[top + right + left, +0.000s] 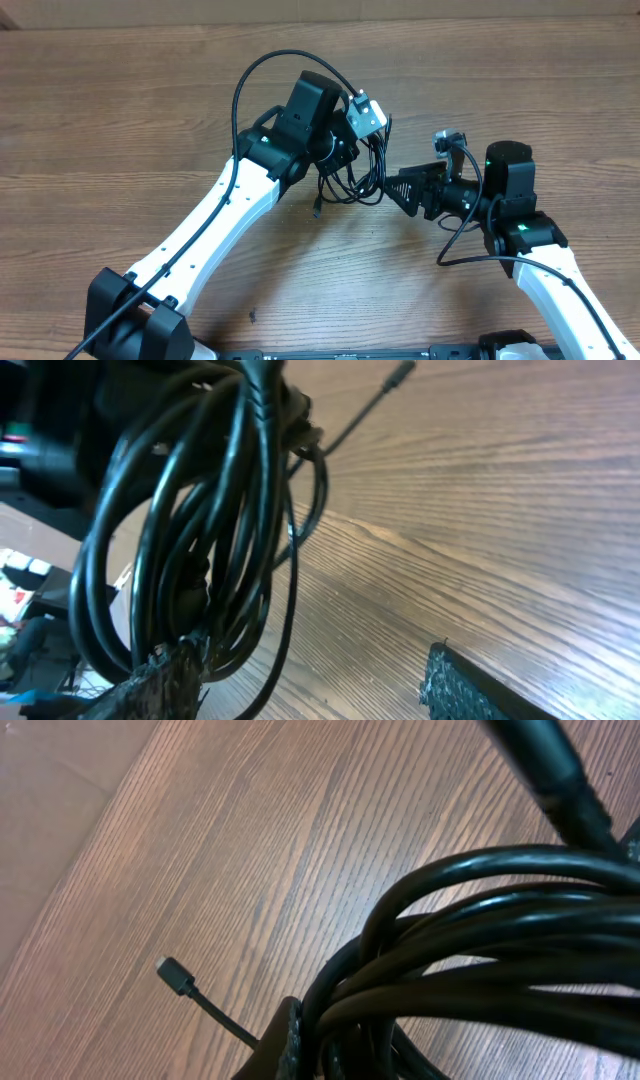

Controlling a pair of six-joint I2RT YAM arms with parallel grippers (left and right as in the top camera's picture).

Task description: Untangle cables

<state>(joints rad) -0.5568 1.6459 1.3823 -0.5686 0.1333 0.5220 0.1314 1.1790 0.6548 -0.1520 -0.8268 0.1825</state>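
Observation:
The cables (362, 170) are a bundle of thin black loops hanging between the two arms, above the wooden table. My left gripper (340, 160) is shut on the cables; in the left wrist view the loops (470, 950) press against one finger (285, 1045). A loose strand with a small plug (315, 209) hangs down, and the plug also shows in the left wrist view (174, 975) and the right wrist view (400, 373). My right gripper (402, 186) is open just right of the bundle. In the right wrist view its jaws (315, 680) are wide apart and the loops (200, 530) hang against its left finger.
The wooden table (120, 110) runs all around the arms. A thicker black robot wire (262, 68) arcs over the left arm, and another (470, 250) loops beside the right arm. A small dark speck (251, 316) lies near the front.

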